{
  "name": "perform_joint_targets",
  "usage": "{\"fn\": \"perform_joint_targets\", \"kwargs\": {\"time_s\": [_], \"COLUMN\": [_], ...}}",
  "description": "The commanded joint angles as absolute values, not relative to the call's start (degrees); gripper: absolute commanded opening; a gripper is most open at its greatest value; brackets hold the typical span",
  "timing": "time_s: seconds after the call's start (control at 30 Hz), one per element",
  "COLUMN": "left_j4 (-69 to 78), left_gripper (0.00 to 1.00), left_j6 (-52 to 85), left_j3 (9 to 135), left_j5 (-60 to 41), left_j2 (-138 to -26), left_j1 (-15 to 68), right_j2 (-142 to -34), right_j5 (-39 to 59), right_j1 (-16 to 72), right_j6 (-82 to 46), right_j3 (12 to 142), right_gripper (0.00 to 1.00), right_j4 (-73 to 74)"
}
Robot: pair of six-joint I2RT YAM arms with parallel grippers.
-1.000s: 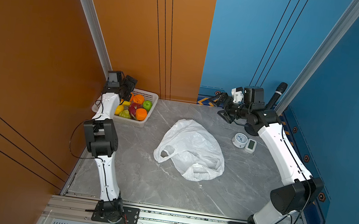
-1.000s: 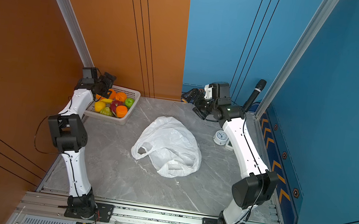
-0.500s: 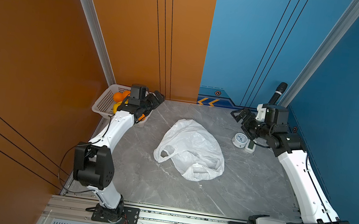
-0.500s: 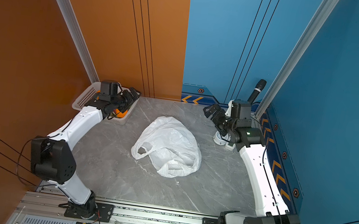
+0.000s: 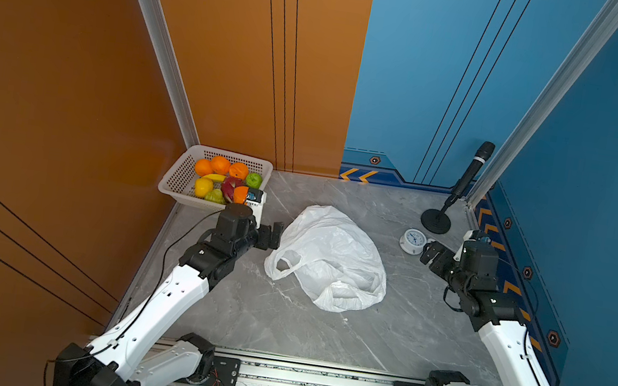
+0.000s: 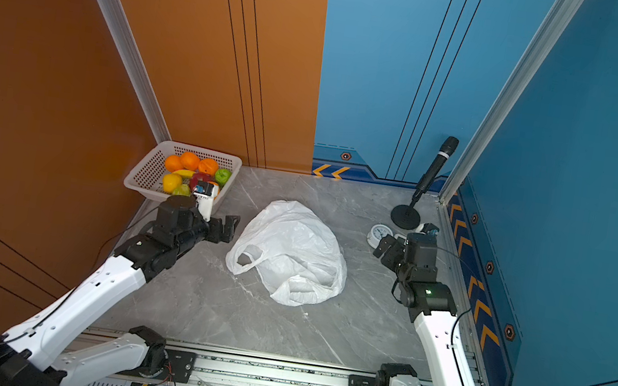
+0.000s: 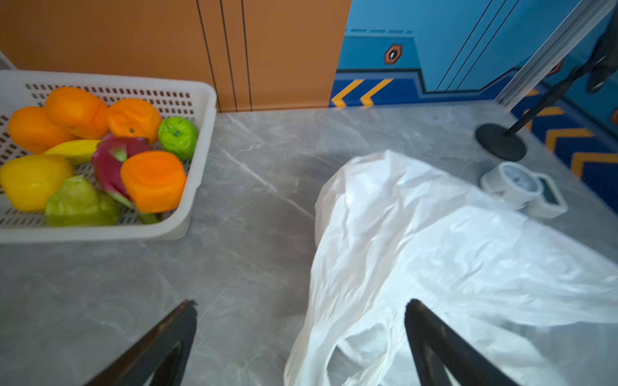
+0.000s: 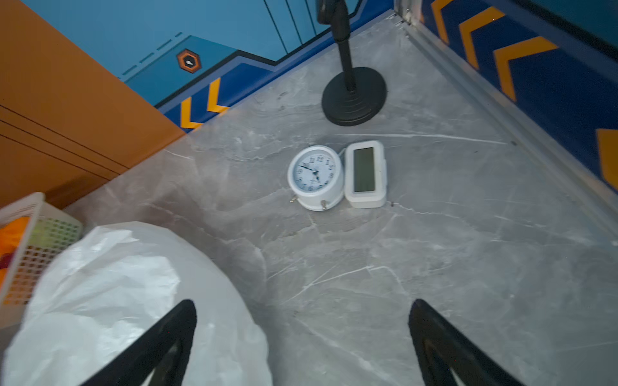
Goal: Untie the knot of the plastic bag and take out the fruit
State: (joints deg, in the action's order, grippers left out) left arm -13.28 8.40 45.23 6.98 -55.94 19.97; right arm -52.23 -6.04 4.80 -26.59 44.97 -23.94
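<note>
Both claws, left (image 5: pixel 272 235) and right (image 5: pixel 430 255), stand open and empty, flanking the slack plastic bag (image 5: pixel 331 254) at mid-counter (image 5: pixel 281 321). No knot shows. The fruit (image 5: pixel 224 182) fills the basket (image 5: pixel 173 186), so the task appears complete.

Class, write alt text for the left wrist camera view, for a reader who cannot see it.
A crumpled white plastic bag lies on a grey marble table, ahead of the open left gripper. Nearby sits a white basket holding fruit.
</note>
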Motion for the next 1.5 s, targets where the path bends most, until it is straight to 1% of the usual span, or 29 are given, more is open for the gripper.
{"fn": "perform_joint_targets", "kwargs": {"time_s": [0.0,0.1,0.17,0.27,0.33,0.37,0.4,0.43,0.53,0.6,0.63,0.67,0.7,0.77,0.83,0.9,1.1,1.47], "left_j4": [-10.36,-3.60,0.97,9.31,12.80,14.13,16.04,18.19,25.64,31.97,35.72,36.00,36.13,43.53,47.70,51.07,51.40,51.39], "left_gripper": [0.98,0.98,0.98,0.97,0.97,0.97,0.97,0.97,0.97,0.97,0.98,0.98,0.98,0.98,0.97,0.97,0.97,0.97], "left_j6": [3.36,1.55,2.03,3.87,4.09,3.55,2.98,1.91,0.03,1.03,0.74,0.49,0.20,-0.01,-0.38,-0.48,-0.13,-0.21], "left_j3": [38.24,31.22,28.00,25.02,25.36,26.03,26.52,26.96,27.47,26.98,26.44,26.67,26.59,24.18,23.30,22.49,22.12,22.09], "left_j5": [17.13,19.25,18.13,10.04,6.16,4.95,4.32,3.87,4.25,4.43,3.26,2.32,1.69,0.26,-0.65,1.50,1.83,1.95], "left_j2": [-51.39,-49.34,-50.02,-54.25,-58.73,-61.37,-64.00,-66.32,-73.33,-76.93,-78.67,-79.99,-81.02,-84.56,-87.97,-89.37,-89.25,-89.20], "left_j1": [19.74,16.67,12.81,4.42,0.89,-0.04,-0.51,-0.63,-0.19,-0.43,-0.52,-0.61,-0.67,-0.79,-0.79,-0.08,-0.16,-0.09], "right_j2": [-51.50,-52.72,-54.73,-59.70,-64.20,-67.26,-69.72,-72.19,-79.87,-85.44,-87.77,-88.30,-88.16,-87.65,-87.97,-87.83,-87.72,-87.93], "right_j5": [-15.61,-17.61,-17.47,-14.14,-10.49,-8.34,-5.91,-3.57,0.78,0.65,-2.69,-4.46,-4.27,-4.40,-5.66,-5.74,-7.12,-5.79], "right_j1": [4.22,3.54,2.64,0.12,-1.39,-2.02,-2.43,-2.63,-2.99,-1.74,0.25,1.21,1.22,1.29,1.16,1.25,2.01,1.24], "right_j6": [-15.10,-9.24,-6.49,-5.08,-4.66,-4.60,-3.92,-3.30,-6.27,-4.47,-3.27,-2.74,-2.81,-2.71,-3.17,-3.07,-2.68,-3.11], "right_j3": [36.87,29.65,25.86,22.43,20.78,20.47,23.12,23.66,22.65,23.92,22.95,21.24,20.92,21.36,22.15,22.26,22.30,22.66], "right_gripper": [1.00,1.00,1.00,1.00,1.00,1.00,1.00,1.00,1.00,0.99,0.99,0.99,0.99,0.99,1.00,0.99,1.00,0.99], "right_j4": [-12.73,-2.27,4.13,12.52,19.46,23.50,21.31,24.05,41.43,43.65,48.08,51.56,51.98,50.12,49.35,48.71,48.60,47.94]}}
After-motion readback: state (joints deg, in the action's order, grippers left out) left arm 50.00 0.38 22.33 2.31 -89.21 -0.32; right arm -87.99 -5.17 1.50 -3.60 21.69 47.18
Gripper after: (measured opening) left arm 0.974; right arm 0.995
